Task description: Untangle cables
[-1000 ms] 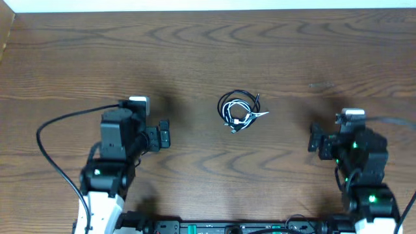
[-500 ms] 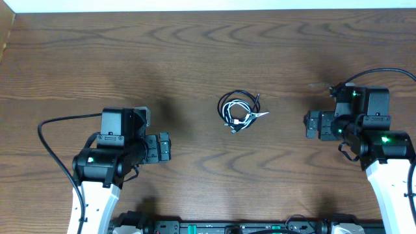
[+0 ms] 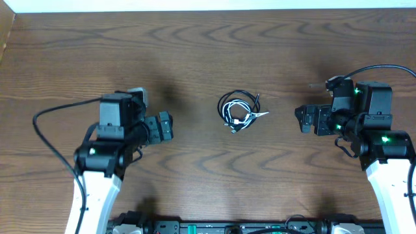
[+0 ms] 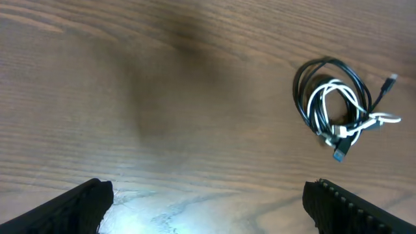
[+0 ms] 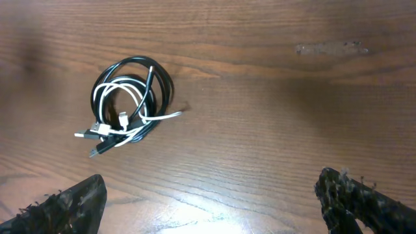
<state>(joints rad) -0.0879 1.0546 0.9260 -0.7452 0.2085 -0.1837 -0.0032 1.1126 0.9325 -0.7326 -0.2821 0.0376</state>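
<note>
Left gripper (image 3: pixel 166 127) barely moved, right gripper (image 3: pixel 300 119) moved farther away and left, now nearer the centre

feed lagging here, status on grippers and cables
Left gripper open, empty. Right gripper open, empty. Cables tangled between them, untouched. Nothing in the way.

Cables (image 3: pixel 240 112) on table (image 3: pixel 195 58), between grippers.

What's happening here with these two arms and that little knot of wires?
Two robot arms flank a small tangle of cables, one white cord looped with black ones, lying on the table. The left gripper and right gripper both point toward it, open and empty, neither touching it. The untangling has not begun yet.
</note>
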